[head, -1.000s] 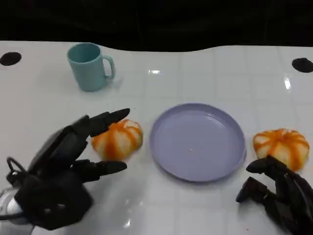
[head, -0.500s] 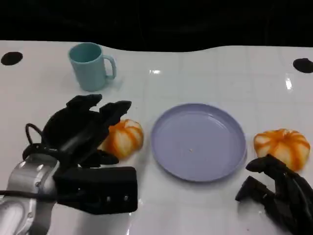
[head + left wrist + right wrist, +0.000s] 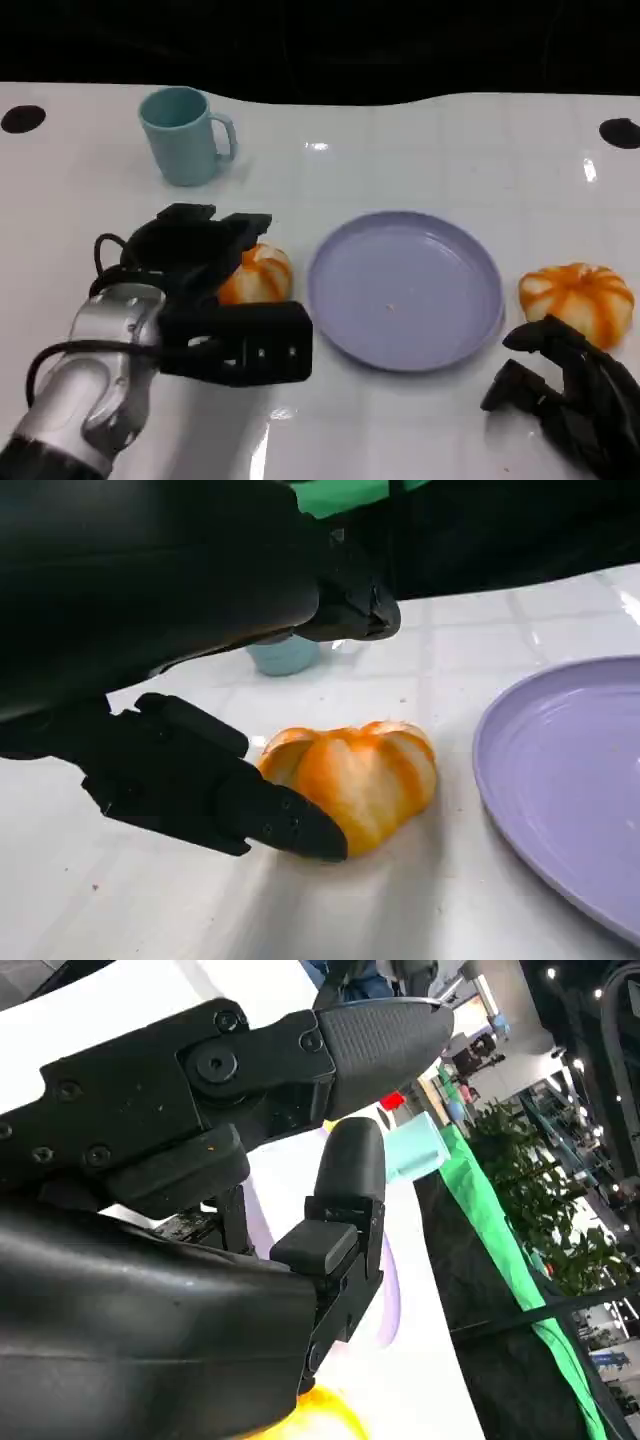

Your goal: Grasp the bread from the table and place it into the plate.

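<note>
Two orange-striped breads lie on the white table [image 3: 420,150]. The left bread [image 3: 257,277] [image 3: 360,780] sits just left of the lilac plate [image 3: 405,290] [image 3: 570,780]. My left hand [image 3: 195,250] reaches over it from the near left. In the left wrist view one fingertip [image 3: 290,828] touches the bread's near side, and the other fingers [image 3: 340,590] hang above it, apart from it. The right bread [image 3: 577,297] lies right of the plate. My right hand [image 3: 565,395] rests just in front of it, fingers apart and holding nothing.
A teal mug [image 3: 185,135] [image 3: 285,655] stands at the back left, beyond the left hand. Dark round marks [image 3: 22,119] sit at the table's far corners. The table's back edge meets a dark background.
My left hand has moved forward and turned over the left bread, covering its left side; the silver forearm now shows. The right hand and both breads have stayed put.
</note>
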Available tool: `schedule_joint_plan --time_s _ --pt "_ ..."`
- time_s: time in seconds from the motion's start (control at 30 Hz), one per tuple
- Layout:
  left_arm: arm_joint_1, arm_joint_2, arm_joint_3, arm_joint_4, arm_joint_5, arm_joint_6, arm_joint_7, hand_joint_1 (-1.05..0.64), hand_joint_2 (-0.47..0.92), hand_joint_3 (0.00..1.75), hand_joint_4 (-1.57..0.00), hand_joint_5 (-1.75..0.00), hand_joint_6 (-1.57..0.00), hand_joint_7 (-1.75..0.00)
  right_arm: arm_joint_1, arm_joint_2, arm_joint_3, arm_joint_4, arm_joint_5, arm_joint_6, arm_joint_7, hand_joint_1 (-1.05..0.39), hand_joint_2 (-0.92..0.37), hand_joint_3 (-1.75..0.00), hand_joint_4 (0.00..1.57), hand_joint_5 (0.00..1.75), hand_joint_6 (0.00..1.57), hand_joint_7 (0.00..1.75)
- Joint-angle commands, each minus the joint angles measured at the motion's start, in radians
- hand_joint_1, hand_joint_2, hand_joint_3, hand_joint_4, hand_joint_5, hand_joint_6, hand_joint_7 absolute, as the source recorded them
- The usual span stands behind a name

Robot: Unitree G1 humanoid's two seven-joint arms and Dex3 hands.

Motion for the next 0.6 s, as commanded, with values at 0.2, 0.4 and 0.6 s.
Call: schedule_joint_plan --time_s 0.2,0.4,0.6 --pt "-0.114 -0.038 -0.065 0.177 -0.018 0.068 0.002 -0.41 0.77 0.00 -0.02 -0.18 -0.21 0.00 0.021 -0.011 0.006 -0.012 -0.004 -0.003 -0.005 -0.52 -0.92 -0.21 0.68 1.47 0.63 1.14" --pt "-0.181 -0.069 -0.089 0.323 -0.043 0.065 0.043 -0.39 0.76 0.00 -0.05 -0.19 -0.23 -0.01 0.033 -0.005 0.011 -0.030 -0.011 -0.014 -0.019 -0.52 -0.92 -0.20 0.68 1.49 0.63 1.16" --pt "-0.213 -0.082 -0.101 0.410 -0.069 0.052 0.073 -0.39 0.75 0.00 -0.05 -0.18 -0.23 -0.01 0.034 -0.007 0.013 -0.030 -0.009 -0.016 -0.015 -0.52 -0.92 -0.20 0.68 1.50 0.62 1.18"
